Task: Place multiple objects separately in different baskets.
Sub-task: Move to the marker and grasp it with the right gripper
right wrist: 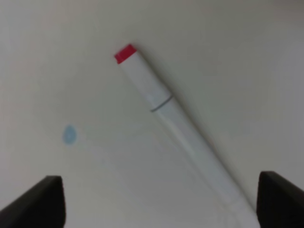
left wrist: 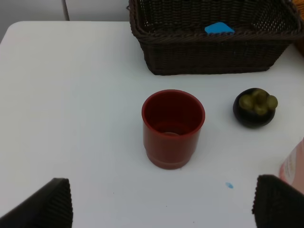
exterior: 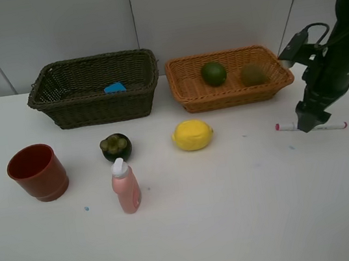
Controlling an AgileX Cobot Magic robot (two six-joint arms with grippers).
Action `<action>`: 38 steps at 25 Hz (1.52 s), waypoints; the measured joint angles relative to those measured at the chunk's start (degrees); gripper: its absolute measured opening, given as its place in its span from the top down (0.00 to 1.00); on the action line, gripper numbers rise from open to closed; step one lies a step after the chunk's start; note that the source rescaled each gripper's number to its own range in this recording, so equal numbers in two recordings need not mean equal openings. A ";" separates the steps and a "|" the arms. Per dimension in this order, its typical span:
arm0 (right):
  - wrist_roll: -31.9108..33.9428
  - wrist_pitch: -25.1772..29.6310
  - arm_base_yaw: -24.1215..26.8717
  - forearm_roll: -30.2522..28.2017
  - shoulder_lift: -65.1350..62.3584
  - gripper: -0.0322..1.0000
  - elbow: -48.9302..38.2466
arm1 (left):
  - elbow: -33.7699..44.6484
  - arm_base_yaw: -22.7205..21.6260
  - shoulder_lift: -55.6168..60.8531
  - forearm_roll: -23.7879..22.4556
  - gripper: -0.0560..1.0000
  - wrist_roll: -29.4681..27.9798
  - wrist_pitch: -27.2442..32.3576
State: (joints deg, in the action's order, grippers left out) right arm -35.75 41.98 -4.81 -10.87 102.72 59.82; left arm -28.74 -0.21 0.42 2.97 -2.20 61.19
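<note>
- Exterior high view: on the white table (exterior: 241, 225), the dark basket (exterior: 92, 110) sits at 11 o'clock with the blue eraser (exterior: 115, 87) inside. The orange basket (exterior: 232, 99) is just beside it at 1 o'clock and holds the lime (exterior: 214, 73) and the kiwi (exterior: 253, 74).
- The red cup (exterior: 37, 172) stands upright at 9 o'clock. The mangosteen (exterior: 116, 146) is near the centre, with the pink bottle (exterior: 126, 187) upright at its 6 o'clock and the lemon (exterior: 193, 134) at its 3 o'clock. None of these touch.
- The marker (exterior: 331, 126) lies flat on the table at 3 o'clock, outside both baskets. The right end effector (exterior: 308, 125) is down over its middle and hides that part.
- Left wrist view: the left end effector (left wrist: 163, 190) hangs above the table with its fingers (left wrist: 52, 202) spread wide and nothing between them. Beyond them the cup (left wrist: 173, 128) stands mouth up, with the mangosteen (left wrist: 254, 108) near it. Further off is the dark basket (left wrist: 213, 57) with the eraser (left wrist: 219, 28) in it. An edge of the bottle (left wrist: 293, 166) shows by one finger.
- Right wrist view: the right end effector (right wrist: 159, 183) is spread, with one finger (right wrist: 42, 204) on each side of the marker (right wrist: 175, 123). The marker lies slantwise on the table, not pinched, its red end (right wrist: 125, 53) pointing away. The picture is blurred.
</note>
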 joint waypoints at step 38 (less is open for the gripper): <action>-3.03 -5.90 2.73 -2.79 8.38 0.17 0.00 | 0.00 0.00 0.00 0.00 0.02 0.00 0.00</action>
State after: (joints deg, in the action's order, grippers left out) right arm -38.79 36.08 -2.08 -13.65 111.09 59.82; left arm -28.74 -0.21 0.42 2.97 -2.20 61.19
